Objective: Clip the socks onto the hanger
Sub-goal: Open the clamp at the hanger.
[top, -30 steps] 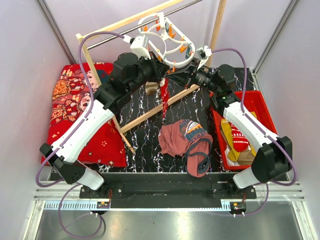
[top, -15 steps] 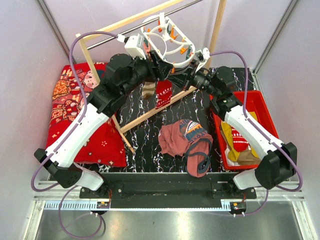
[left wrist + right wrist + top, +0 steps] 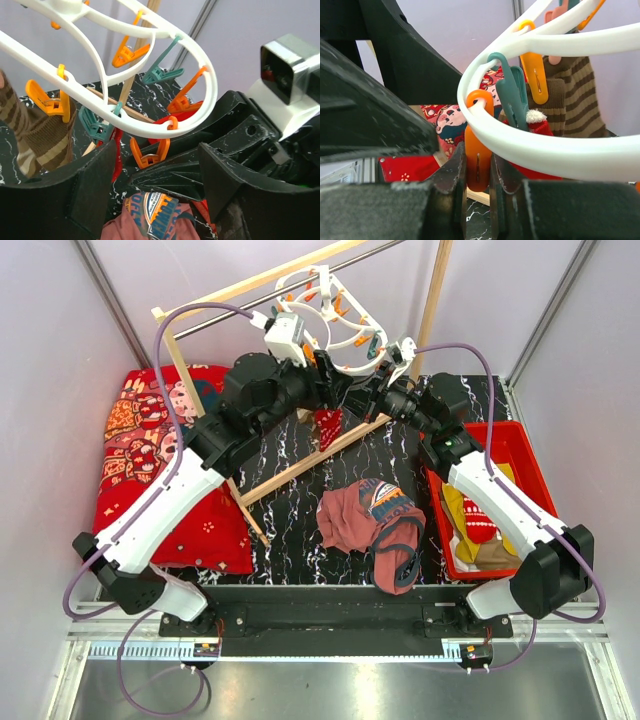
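Jaws of the left gripper [image 3: 157, 180] have just sprung wide, nothing between them. The red sock [image 3: 328, 424] now hangs from the hanger [image 3: 214, 87] by itself, near the striped sock [image 3: 30, 135]. The right gripper [image 3: 477, 175] pinches an orange peg [image 3: 477, 150]. That sock looks clipped; others wait in the red bin [image 3: 500, 426].

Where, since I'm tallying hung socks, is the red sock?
In the top view, the red sock hangs below the white hanger at the back middle, crossing the slanted wooden pole.
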`<action>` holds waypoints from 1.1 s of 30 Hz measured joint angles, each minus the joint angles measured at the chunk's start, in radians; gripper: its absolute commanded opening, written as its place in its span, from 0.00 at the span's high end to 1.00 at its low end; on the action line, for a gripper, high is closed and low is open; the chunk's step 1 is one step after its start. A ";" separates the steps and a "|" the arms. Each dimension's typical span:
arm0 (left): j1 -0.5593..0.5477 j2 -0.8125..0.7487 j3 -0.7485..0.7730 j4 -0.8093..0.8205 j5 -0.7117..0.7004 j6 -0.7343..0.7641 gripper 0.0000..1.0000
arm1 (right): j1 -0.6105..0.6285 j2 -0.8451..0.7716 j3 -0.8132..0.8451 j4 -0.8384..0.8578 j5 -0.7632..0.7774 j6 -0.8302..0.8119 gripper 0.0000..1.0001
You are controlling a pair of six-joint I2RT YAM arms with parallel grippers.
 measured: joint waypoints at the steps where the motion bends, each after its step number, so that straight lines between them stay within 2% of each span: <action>1: -0.004 0.004 0.000 -0.003 -0.010 0.008 0.31 | 0.000 0.000 0.000 0.000 0.000 -0.001 0.98; 9: -0.021 0.047 0.021 -0.021 -0.064 0.027 0.40 | 0.011 0.000 0.000 -0.017 0.008 -0.022 0.98; 12: -0.022 0.061 0.039 -0.027 -0.070 0.025 0.48 | 0.015 0.000 0.000 -0.019 0.022 -0.032 0.98; 21: -0.029 0.088 0.066 -0.066 -0.103 0.019 0.81 | 0.017 -0.002 0.000 -0.054 0.053 -0.057 0.96; 22: -0.029 0.088 0.066 -0.068 -0.104 0.017 0.83 | 0.017 -0.002 0.000 -0.058 0.054 -0.058 0.94; 23: -0.030 0.088 0.066 -0.070 -0.105 0.018 0.87 | 0.019 -0.002 0.000 -0.061 0.057 -0.059 0.82; 25: -0.031 0.088 0.067 -0.073 -0.108 0.016 0.89 | 0.021 -0.002 0.000 -0.068 0.061 -0.058 0.71; 26: -0.032 0.088 0.067 -0.072 -0.110 0.015 0.90 | 0.022 -0.002 0.000 -0.069 0.064 -0.058 0.61; 29: -0.033 0.088 0.067 -0.068 -0.123 0.014 0.90 | 0.028 -0.012 0.000 -0.091 0.078 -0.069 0.47; 33: -0.033 0.088 0.067 -0.064 -0.131 0.014 0.90 | 0.035 -0.060 -0.005 -0.169 0.130 -0.089 0.38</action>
